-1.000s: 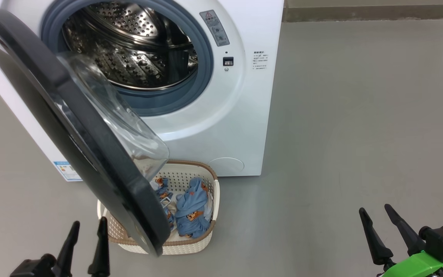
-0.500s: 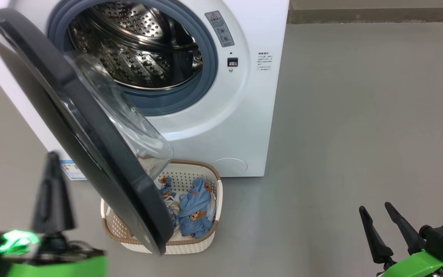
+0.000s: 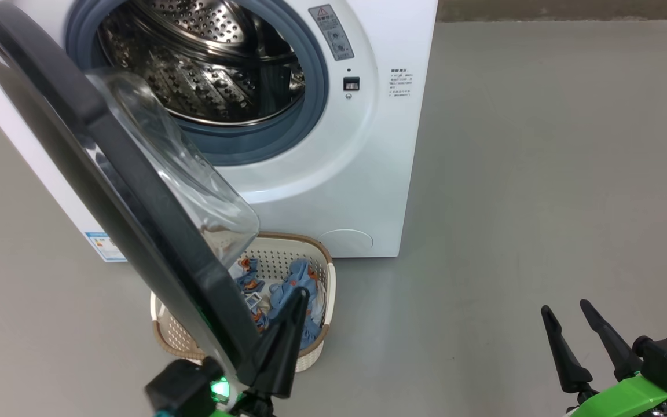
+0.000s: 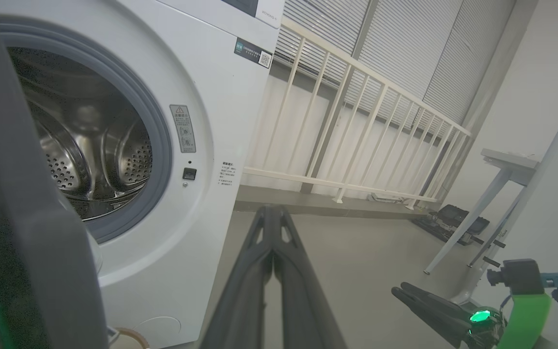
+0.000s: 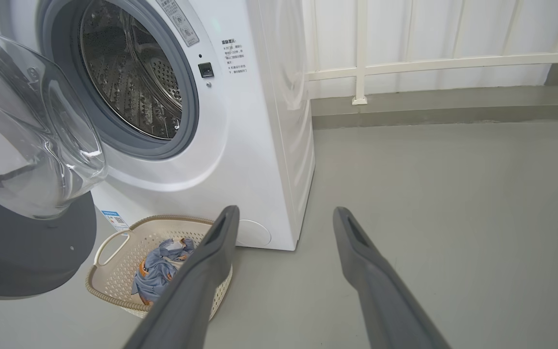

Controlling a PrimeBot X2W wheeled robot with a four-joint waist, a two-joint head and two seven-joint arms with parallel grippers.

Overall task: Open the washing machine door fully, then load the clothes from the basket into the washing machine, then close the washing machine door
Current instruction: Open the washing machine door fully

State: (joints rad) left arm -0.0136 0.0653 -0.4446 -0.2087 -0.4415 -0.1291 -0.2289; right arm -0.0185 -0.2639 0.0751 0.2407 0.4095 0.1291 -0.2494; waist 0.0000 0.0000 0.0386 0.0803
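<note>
Left end effector (image 3: 297, 298) has its two dark fingers pressed together with nothing between them. In the head view they rise just beside the lower edge of the washing machine door (image 3: 107, 174), on the side its glass bulges toward. I cannot tell whether they touch the rim.

The door is unlatched and swung out from its hinge on the left. It stands roughly edge-on to the head camera and hangs over the left part of the basket (image 3: 287, 236). I judge the first step begun but not finished: the door is open, not fully open. Closed fingers on its inner side look suited to pushing it wider rather than grasping it.

Behind the door, the washing machine (image 3: 339, 174) shows its steel drum (image 3: 206, 75) ringed by the grey-blue seal (image 3: 310, 104). No fabric lies in the part of the drum that can be seen. The basket sits on the floor (image 3: 542, 174) just in front of the machine's lower panel. The clothes (image 5: 158, 271) lie in it, and both blue bundles look untouched as far as can be seen. Loading has therefore not started, and closing the door comes only after that.

Farther out, the right end effector (image 3: 565, 310) hovers high above the floor, well to the right of the basket. Its fingers are spread apart and empty. It appears to have no part in the door step as things stand.
</note>
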